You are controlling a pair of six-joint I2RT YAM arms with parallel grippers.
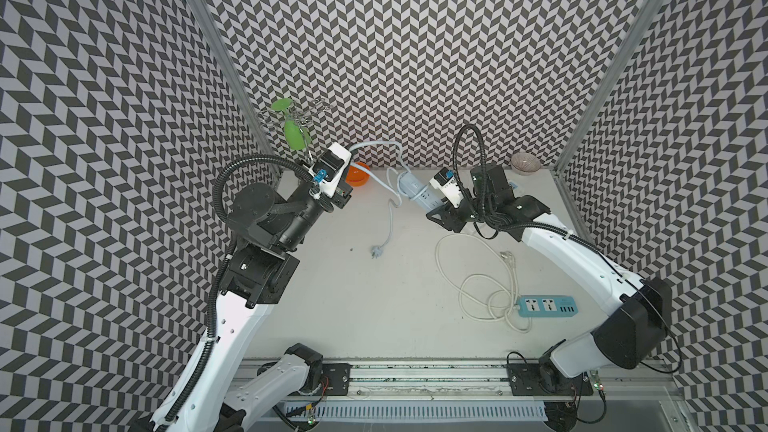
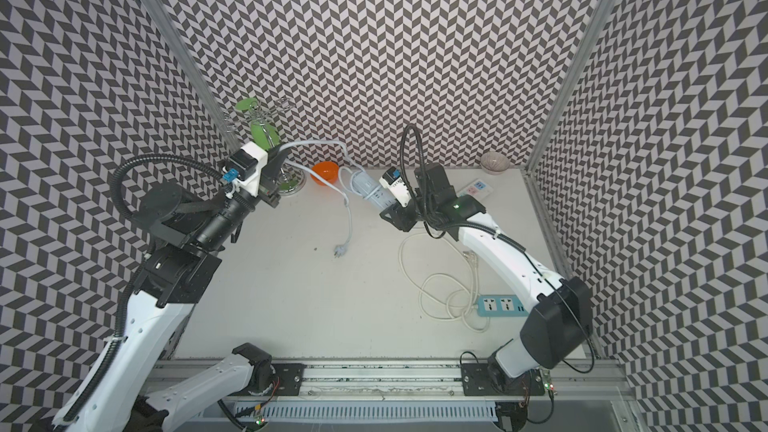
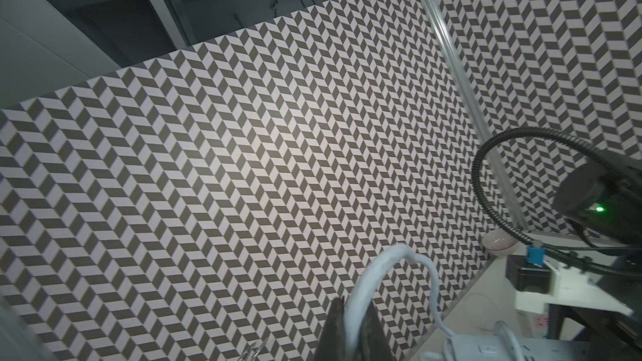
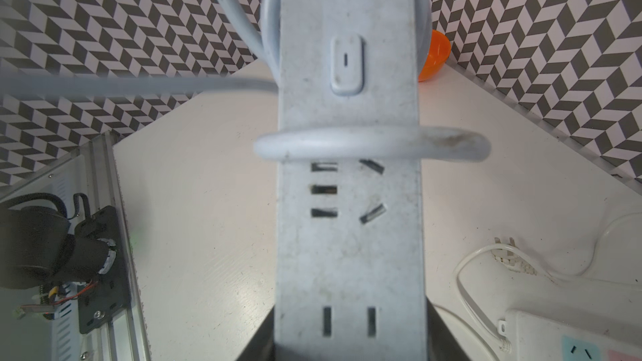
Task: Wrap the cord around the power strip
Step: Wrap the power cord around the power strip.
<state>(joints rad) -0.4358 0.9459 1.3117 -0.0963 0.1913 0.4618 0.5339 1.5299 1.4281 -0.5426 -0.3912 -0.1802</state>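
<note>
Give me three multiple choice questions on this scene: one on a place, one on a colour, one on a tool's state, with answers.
1. Where is the round pale plug of the thick pale blue-grey cord?
A. lying on the white table
B. in a socket
C. hanging in mid-air

2. What colour is the short two-socket strip?
A. red
B. black
C. teal-blue

3. The right tool is:
A. open
B. shut on the slim pale blue-grey power strip
C. shut on a cup

Answers: 1 A, it lies flat there in both top views; 2 C, its casing shows it; 3 B, the right wrist view shows the bar clamped.
</note>
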